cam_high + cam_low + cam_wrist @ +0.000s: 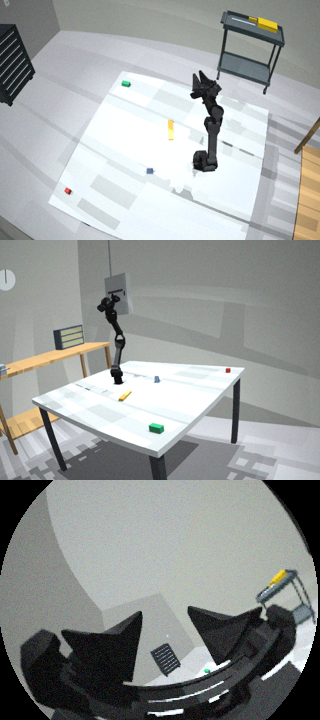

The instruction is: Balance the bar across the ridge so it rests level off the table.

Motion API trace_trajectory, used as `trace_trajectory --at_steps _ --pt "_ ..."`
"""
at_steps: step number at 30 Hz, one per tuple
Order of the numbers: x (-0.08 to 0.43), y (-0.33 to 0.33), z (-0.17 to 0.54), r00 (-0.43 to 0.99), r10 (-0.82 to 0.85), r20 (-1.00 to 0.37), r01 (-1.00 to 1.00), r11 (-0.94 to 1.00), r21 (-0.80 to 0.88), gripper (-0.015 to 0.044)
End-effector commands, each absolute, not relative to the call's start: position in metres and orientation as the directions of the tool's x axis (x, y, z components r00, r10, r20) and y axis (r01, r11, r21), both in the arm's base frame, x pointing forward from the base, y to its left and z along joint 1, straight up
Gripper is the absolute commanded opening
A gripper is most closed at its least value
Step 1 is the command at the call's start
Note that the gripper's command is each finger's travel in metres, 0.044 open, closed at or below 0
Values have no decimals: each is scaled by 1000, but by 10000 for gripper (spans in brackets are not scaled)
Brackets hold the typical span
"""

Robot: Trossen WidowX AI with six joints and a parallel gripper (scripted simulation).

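Observation:
The yellow-orange bar (170,129) (125,396) lies flat on the white table (116,124) (165,405), in front of the arm's base. The small blue-grey ridge (149,170) (156,379) stands on the table apart from the bar, with nothing on it. My gripper (196,72) (166,611) is open and empty, raised high above the table and far from both bar and ridge. In the exterior view its fingers are hard to make out. The wrist view shows neither the bar nor the ridge.
A green block (125,83) (156,428) and a red cube (67,190) (227,370) lie near separate table corners. A grey cart (242,63) (280,587), a dark drawer cabinet (15,62) (165,659) and a wooden bench (308,186) (38,360) stand off the table.

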State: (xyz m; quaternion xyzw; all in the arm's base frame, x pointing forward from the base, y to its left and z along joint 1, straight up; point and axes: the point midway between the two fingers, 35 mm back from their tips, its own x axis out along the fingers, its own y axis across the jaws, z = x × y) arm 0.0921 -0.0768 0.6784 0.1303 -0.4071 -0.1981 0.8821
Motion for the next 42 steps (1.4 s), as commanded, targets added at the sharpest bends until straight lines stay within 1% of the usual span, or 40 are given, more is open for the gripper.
trace_trajectory --at_steps 1,11,23,32,42 --pt "109 -111 664 617 -506 603 267 855 445 315" --pt "161 -189 603 704 -612 361 360 745 561 315" --pt "220 -260 504 753 -658 18 507 597 622 315" --pt "254 -287 425 734 -626 -263 624 469 625 315" --pt "281 -295 333 646 -520 -558 758 356 546 315"
